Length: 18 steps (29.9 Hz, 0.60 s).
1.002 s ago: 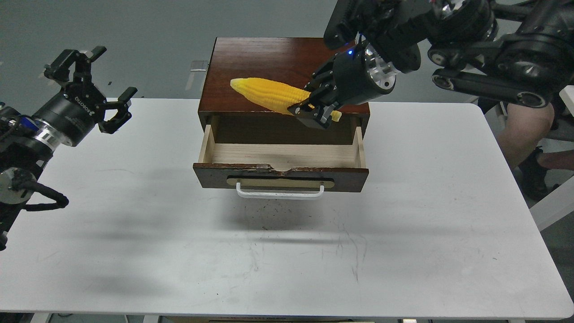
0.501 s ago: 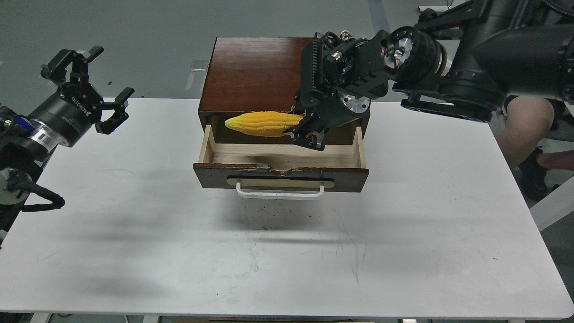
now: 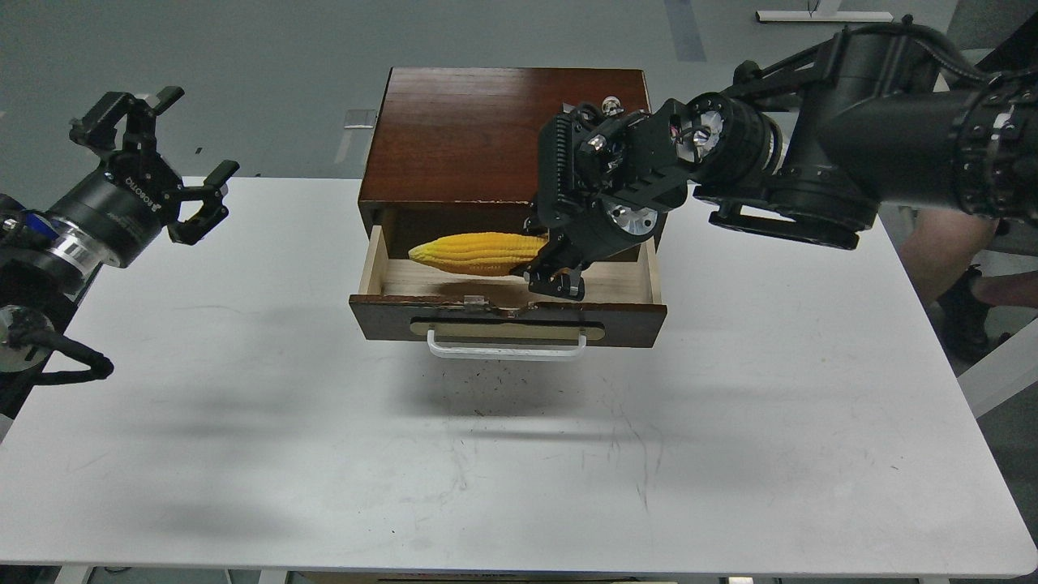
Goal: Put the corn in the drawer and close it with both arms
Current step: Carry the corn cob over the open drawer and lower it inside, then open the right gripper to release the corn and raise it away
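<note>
The dark reddish-brown wooden box (image 3: pixel 486 130) stands at the back middle of the white table. Its drawer (image 3: pixel 616 284) is pulled open, with pale wood inside and a white bar handle (image 3: pixel 506 349) on the dark front. My right gripper (image 3: pixel 551 272) is shut on the thick end of the yellow corn (image 3: pixel 474 252) and holds it level inside the open drawer, just above its floor, tapered tip pointing left. My left gripper (image 3: pixel 166 158) is open and empty, raised over the table's far left edge, well apart from the box.
The white table (image 3: pixel 730 422) spreads in front of and on both sides of the box. A person's leg (image 3: pixel 945 235) and a white frame show past the table's right edge. Grey floor lies behind.
My right gripper has carried the corn from above the box top forward and down into the open drawer, turning it level. My left gripper has barely moved.
</note>
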Each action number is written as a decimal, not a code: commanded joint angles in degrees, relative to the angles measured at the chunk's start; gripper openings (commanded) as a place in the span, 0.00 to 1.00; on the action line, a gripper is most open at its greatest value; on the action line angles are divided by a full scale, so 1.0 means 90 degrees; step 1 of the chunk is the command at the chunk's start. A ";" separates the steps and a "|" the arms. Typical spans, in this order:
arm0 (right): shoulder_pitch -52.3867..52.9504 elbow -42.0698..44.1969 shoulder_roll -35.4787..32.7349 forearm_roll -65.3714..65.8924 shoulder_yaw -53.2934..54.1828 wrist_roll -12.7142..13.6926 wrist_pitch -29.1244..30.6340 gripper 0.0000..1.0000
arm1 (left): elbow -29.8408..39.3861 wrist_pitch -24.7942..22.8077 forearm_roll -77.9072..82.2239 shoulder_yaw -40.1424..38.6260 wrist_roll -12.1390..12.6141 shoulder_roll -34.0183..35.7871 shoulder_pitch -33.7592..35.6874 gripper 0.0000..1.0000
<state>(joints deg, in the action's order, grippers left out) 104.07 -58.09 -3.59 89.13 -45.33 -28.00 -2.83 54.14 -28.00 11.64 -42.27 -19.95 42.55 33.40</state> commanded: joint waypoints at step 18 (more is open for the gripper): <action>0.0341 -0.0254 -0.0868 -0.1227 0.0865 0.0000 0.0021 0.97 | 0.0000 0.0000 -0.0004 -0.0029 0.0000 0.0019 0.0009 0.99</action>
<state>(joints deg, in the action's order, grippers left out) 106.44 -59.54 -7.77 85.15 -41.36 -28.00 -3.09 54.14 -28.00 11.61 -42.41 -19.95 42.72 33.42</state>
